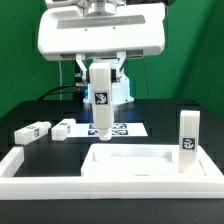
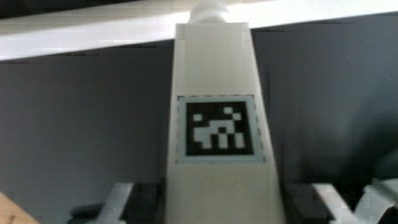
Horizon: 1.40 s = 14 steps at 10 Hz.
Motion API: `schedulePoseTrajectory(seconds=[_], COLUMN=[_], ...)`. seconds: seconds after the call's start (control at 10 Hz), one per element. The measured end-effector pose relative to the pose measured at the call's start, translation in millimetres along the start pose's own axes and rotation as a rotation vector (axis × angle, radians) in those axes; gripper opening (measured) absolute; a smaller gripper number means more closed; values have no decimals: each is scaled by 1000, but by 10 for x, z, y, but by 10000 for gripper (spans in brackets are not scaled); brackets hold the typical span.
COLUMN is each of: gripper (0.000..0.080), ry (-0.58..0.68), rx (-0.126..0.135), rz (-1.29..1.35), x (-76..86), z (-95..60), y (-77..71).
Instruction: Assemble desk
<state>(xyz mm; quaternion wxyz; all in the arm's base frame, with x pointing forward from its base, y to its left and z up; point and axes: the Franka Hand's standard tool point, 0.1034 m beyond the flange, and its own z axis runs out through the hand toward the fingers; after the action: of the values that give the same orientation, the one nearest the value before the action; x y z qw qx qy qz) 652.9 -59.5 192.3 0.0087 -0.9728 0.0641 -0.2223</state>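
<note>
- One leg (image 1: 101, 105) hangs upright in the gripper (image 1: 100, 72). Its long axis is vertical, its tag faces the exterior view, and its lower end is over the marker board (image 1: 130, 130) near the table's middle.
- Both fingers (image 2: 118, 200) clamp its upper end.
- Toward the table's front edge, the panel (image 1: 135, 162) lies flat, rim up, beside the L-shaped rail (image 1: 40, 165).
- A second leg (image 1: 188, 135) stands at the panel's near corner, on the exterior view's right.
- Two more legs lie flat, one (image 1: 33, 131) beside the other (image 1: 63, 128), toward the exterior view's left.
- The table (image 1: 25, 115) is dark, with a green backdrop (image 1: 20, 40) behind.
</note>
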Motion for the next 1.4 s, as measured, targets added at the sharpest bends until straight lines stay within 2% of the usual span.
schedulePoseTrajectory(seconds=[0.2,0.3,0.4,0.5,0.7,1.2,1.4], gripper=[290,290,290,290,290,290,290], ry=[5,32,83,85,115,84,70], rx=[-5,-17,-52,-59,-84,-76,-81], rz=[5,-8,-19,-21,-24,-37,-40], x=[-25,-10,-101,-171,-210,-328,-400], z=[25,15,27,65,129,264,342], y=[7,52,158,166,210,112,123])
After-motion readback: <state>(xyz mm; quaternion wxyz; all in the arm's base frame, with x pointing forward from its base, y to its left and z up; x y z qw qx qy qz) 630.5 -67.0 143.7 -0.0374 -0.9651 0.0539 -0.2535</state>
